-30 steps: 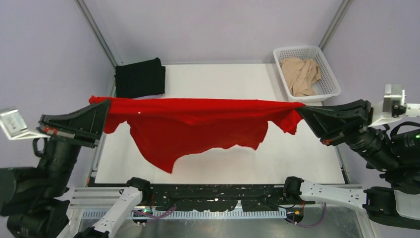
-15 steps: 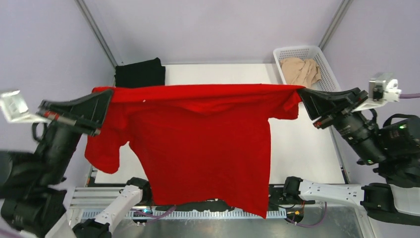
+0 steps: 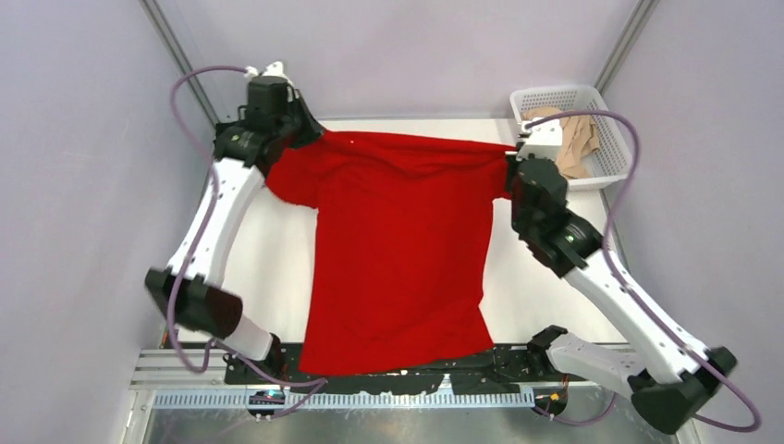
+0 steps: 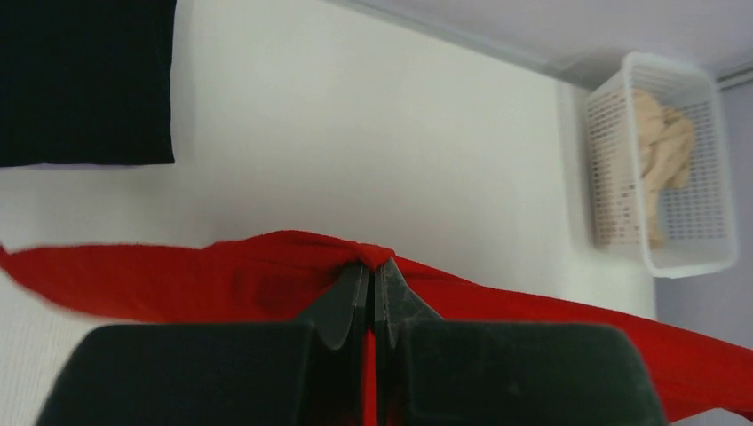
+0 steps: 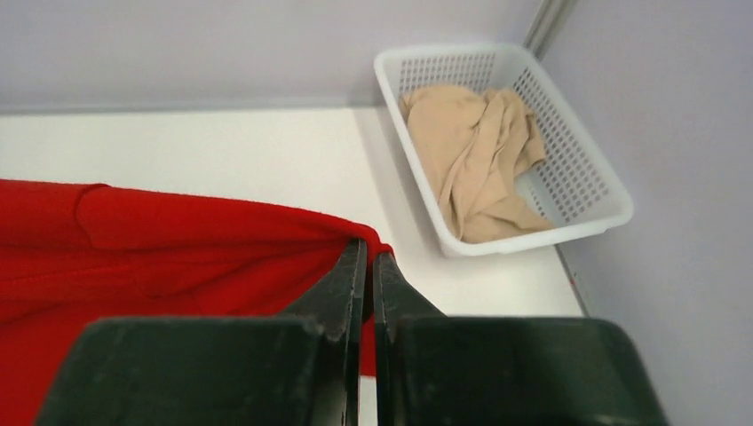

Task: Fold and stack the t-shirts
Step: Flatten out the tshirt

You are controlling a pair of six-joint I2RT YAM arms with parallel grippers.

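Note:
The red t-shirt (image 3: 398, 240) is held in the air, spread lengthwise over the white table, top edge at the far side, hem near the front edge. My left gripper (image 3: 310, 139) is shut on its far left shoulder; the pinched cloth (image 4: 368, 256) shows at the fingertips in the left wrist view. My right gripper (image 3: 510, 157) is shut on the far right shoulder, with the pinched cloth (image 5: 373, 251) in the right wrist view. The folded black t-shirt (image 4: 84, 80) lies at the far left, hidden by the left arm from above. The beige t-shirt (image 3: 569, 139) is crumpled in the basket. The lavender t-shirt shows only as an edge under the black one.
The white lattice basket (image 3: 606, 120) stands at the far right corner, also in the right wrist view (image 5: 586, 191). Pale lavender walls and grey frame posts enclose the table (image 3: 555, 287). The arm bases sit on a black rail at the near edge.
Both arms have swung from high near the camera down and forward to the far side of the table, carrying the red t-shirt, which is still held in the air, spread out above the table.

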